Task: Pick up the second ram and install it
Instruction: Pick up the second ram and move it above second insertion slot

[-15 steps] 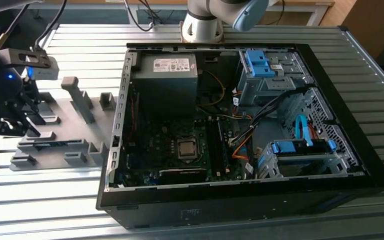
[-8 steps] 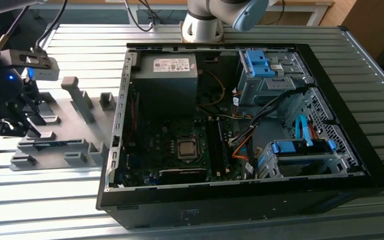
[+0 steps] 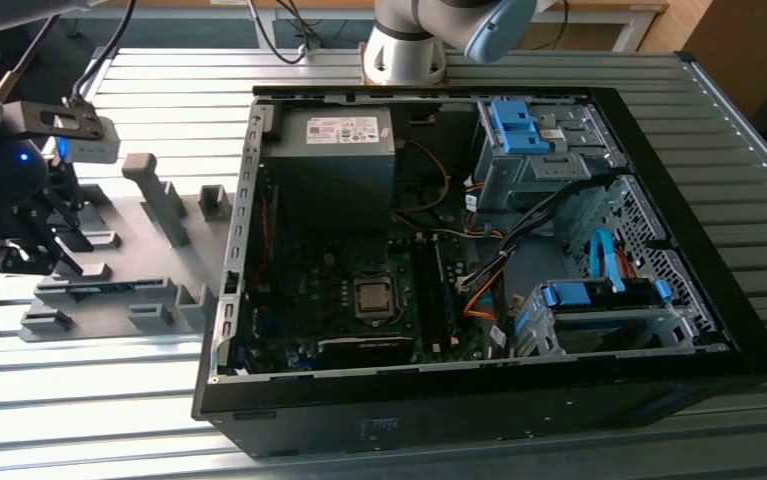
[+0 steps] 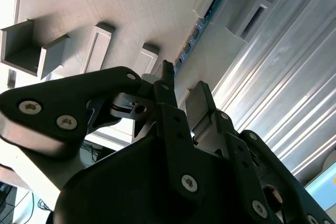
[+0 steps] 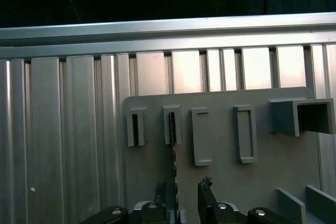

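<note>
Since the second ram [image 5: 172, 153], upright near the grey holder [image 5: 226, 179] edge, seems light, stiff, fragile, its flat faces suit holding; the gripper [image 5: 182, 192] stands astride it, fingers apart.

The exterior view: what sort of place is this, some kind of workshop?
Probably a robotics lab or test bench for computer assembly: an opened computer case lies on a ribbed metal table, a grey slotted fixture sits beside it, and a robot arm's base stands behind.

one computer case [image 3: 490, 425], one grey fixture tray [image 5: 294, 166], one ram strip [image 4: 200, 24], one gripper [image 4: 182, 81]
</note>
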`<state>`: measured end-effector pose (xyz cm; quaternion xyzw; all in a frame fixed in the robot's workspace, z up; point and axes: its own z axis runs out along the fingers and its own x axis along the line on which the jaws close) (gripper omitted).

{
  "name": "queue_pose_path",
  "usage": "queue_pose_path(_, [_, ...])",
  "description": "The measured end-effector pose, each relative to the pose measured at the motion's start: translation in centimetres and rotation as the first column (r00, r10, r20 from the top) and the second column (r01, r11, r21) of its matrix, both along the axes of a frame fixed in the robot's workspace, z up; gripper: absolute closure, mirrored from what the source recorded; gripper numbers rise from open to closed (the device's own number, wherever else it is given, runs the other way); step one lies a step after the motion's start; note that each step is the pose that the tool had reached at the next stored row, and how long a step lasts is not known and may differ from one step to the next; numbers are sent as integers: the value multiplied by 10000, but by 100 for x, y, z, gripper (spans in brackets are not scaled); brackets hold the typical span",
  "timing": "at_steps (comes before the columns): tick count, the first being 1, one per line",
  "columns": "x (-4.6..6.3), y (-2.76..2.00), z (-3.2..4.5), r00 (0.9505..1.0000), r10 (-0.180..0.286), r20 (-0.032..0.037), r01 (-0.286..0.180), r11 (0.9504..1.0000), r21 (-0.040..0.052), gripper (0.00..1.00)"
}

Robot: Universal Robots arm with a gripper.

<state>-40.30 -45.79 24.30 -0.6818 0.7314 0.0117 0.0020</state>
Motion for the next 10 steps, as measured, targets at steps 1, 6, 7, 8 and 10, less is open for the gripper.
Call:
queue_pose_path(1, [0,0,-3,10000,0,1,0,10000,1,63])
queue_pose_path(6, [0,0,-17,10000,0,0,0,10000,0,63])
queue_pose_path(7, [0,0,-20,10000,0,1,0,10000,0,63])
queue_pose_path(8, [0,0,-23,10000,0,1,0,10000,1,63])
queue_pose_path(10, [0,0,-29,10000,0,1,0,10000,1,63])
